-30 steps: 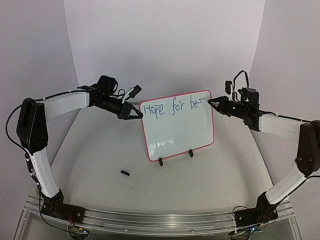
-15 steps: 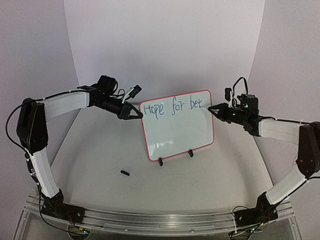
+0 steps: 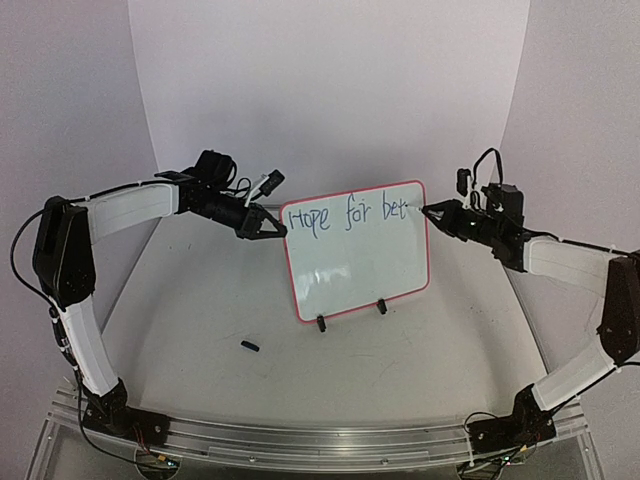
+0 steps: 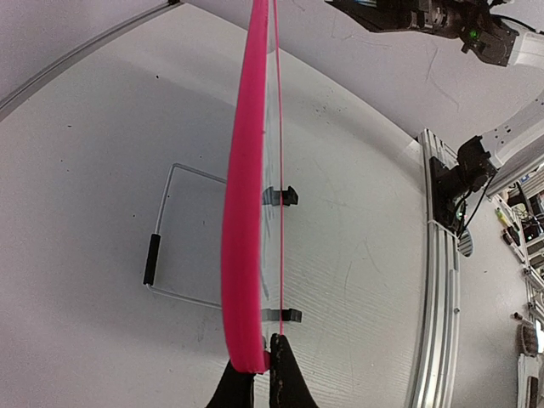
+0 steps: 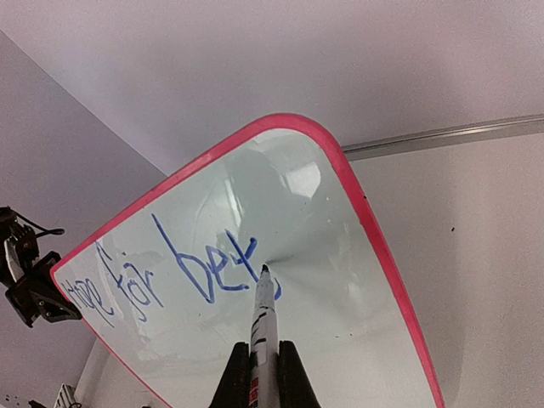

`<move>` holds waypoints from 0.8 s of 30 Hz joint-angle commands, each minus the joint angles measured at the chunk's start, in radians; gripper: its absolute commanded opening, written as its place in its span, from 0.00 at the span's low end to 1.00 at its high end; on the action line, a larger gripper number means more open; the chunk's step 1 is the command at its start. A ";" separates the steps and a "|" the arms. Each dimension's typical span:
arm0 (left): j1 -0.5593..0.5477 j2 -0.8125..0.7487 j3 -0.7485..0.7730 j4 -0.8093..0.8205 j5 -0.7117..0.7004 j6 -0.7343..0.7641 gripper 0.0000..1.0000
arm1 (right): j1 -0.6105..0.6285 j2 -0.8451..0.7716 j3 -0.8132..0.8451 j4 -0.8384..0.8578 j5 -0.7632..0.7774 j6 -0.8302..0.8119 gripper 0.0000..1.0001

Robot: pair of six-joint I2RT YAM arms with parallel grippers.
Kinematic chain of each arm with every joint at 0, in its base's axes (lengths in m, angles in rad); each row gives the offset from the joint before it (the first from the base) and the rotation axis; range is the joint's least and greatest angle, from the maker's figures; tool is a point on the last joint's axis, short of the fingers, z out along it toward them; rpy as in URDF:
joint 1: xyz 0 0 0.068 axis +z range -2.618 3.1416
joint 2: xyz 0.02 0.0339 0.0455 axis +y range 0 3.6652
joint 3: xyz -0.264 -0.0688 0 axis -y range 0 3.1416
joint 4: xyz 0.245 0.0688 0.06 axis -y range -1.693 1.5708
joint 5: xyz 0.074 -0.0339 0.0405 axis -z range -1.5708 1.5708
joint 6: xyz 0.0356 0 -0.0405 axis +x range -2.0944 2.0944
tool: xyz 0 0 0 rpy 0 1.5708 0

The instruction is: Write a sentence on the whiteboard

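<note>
While upright, whiteboard (image 3: 355,260) corner in left pincer (image 3: 281,229), right pincer's (image 3: 442,213) marker (image 5: 263,310) at it.

One whiteboard (image 3: 355,250) up, its edge pinched in the left pincer (image 3: 278,229). Two pincers in play, and the right pincer (image 3: 437,211) carries one marker (image 5: 263,310). One line of writing (image 3: 345,215) right at that marker's tip, three words, count them. Two black feet (image 3: 321,322) under the board. One small black cap (image 3: 250,346) well apart from the left pincer. One wire frame (image 4: 183,234) ahead of it.
</note>
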 commanded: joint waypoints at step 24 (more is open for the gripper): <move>-0.039 0.027 -0.017 -0.136 -0.083 0.078 0.00 | -0.002 0.019 0.044 0.026 0.077 0.014 0.00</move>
